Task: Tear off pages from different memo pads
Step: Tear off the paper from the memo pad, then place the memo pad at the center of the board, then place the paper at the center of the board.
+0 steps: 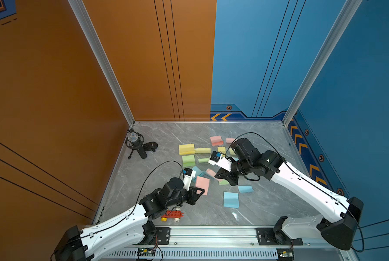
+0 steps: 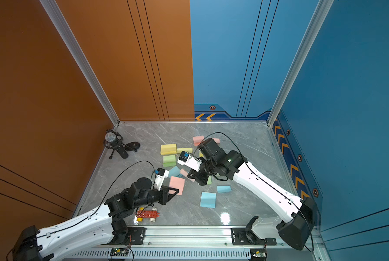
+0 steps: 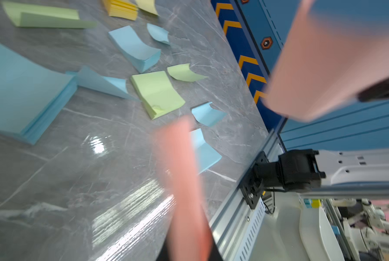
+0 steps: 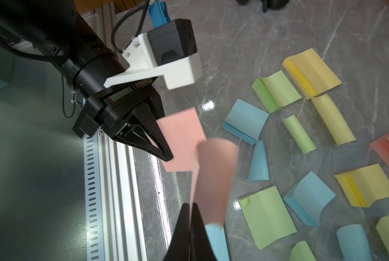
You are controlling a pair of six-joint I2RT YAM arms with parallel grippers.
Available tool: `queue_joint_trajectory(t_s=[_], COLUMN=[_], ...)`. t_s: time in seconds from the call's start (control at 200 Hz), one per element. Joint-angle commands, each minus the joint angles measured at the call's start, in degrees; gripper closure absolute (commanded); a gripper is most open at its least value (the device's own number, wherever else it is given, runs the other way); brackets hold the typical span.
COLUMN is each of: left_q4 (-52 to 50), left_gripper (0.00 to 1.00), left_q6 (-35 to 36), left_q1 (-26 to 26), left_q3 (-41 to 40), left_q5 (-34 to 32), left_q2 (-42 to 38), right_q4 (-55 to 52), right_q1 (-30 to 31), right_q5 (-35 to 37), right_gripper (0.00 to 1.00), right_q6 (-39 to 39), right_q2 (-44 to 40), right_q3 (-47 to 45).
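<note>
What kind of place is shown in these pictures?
Most likely a robot test cell in a lab: a left arm and right arm mounted on a rail, aluminium frame posts with printed wall panels around the table, and a microphone.

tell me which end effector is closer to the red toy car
Left. The left end effector, shut on a pink memo pad, sits just beyond the red toy car. The right end effector, holding a pink page, is farther back, mid-table.
</note>
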Motion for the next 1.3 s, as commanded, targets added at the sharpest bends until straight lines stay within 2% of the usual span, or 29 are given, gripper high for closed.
queue_joint_trajectory(t_s=[0.0,0.125,0.23,0.31,0.46,0.611,0.651,0.696,0.726,0.781,0.811,0.861,0.901,1.031,1.176,1.216,1.296], left_q4=[-4.6,-4.5,-3.7,-3.5,-1.5,-2.9,-4.0,-4.3,-4.5,-5.1,-5.5,-6.4,-7.7,-18.6,-23.8,-24.5,-26.0], left_gripper=[1.00,1.00,1.00,1.00,1.00,1.00,0.88,0.68,0.58,0.48,0.43,0.40,0.39,0.35,0.31,0.31,0.32], left_q6=[-8.6,-10.6,-11.2,-10.6,-9.2,-8.5,-8.2,-8.1,-8.0,-7.7,-7.6,-7.2,-6.9,-3.9,-2.3,-1.9,-0.7], left_q1=[1.4,2.4,3.3,3.5,3.9,4.6,4.9,5.3,5.7,6.5,7.0,7.6,8.0,8.5,9.4,9.5,9.8], left_q3=[-3.3,-4.1,-3.7,-2.2,-0.1,-0.3,-0.5,-1.0,-1.4,-1.9,-2.2,-2.4,-2.2,1.3,4.2,4.8,6.0], left_q5=[-8.6,-9.3,-7.4,-5.6,-1.3,-1.6,-1.7,-1.5,-1.3,-0.7,-0.5,-0.3,-0.7,-5.2,-5.6,-5.6,-6.7], left_q2=[2.2,4.0,7.2,11.5,19.3,18.4,17.5,16.4,15.8,14.7,14.1,12.7,11.2,5.4,0.9,0.4,-0.4], right_q4=[1.4,5.2,5.7,5.7,8.0,12.2,13.5,14.6,15.0,15.1,15.0,14.9,14.5,12.0,10.2,11.0,14.0], right_q1=[-0.1,2.3,6.7,8.6,10.2,10.4,10.3,10.4,10.4,10.5,10.6,10.8,11.0,11.4,11.3,11.0,9.4], right_q5=[6.3,8.1,14.7,18.1,18.3,18.2,18.1,18.1,17.9,17.3,17.1,16.3,15.6,13.3,11.9,12.0,15.6], right_gripper=[1.00,1.00,1.00,1.00,1.00,1.00,1.00,1.00,1.00,0.96,0.90,0.76,0.71,0.64,0.57,0.50,0.50], right_q6=[-6.3,-15.3,-22.3,-23.0,-23.1,-22.2,-22.0,-21.7,-21.4,-20.7,-20.3,-19.7,-19.1,-16.6,-13.3,-10.7,-1.0], right_q2=[1.7,3.7,8.1,12.7,18.6,20.5,20.8,21.2,21.5,22.1,22.3,22.3,22.2,20.3,16.4,15.4,15.2], right_q3=[-1.5,-6.4,-8.2,-7.1,-7.1,-10.0,-10.8,-11.8,-12.2,-12.6,-12.8,-13.3,-13.6,-13.6,-12.3,-11.6,-8.3])
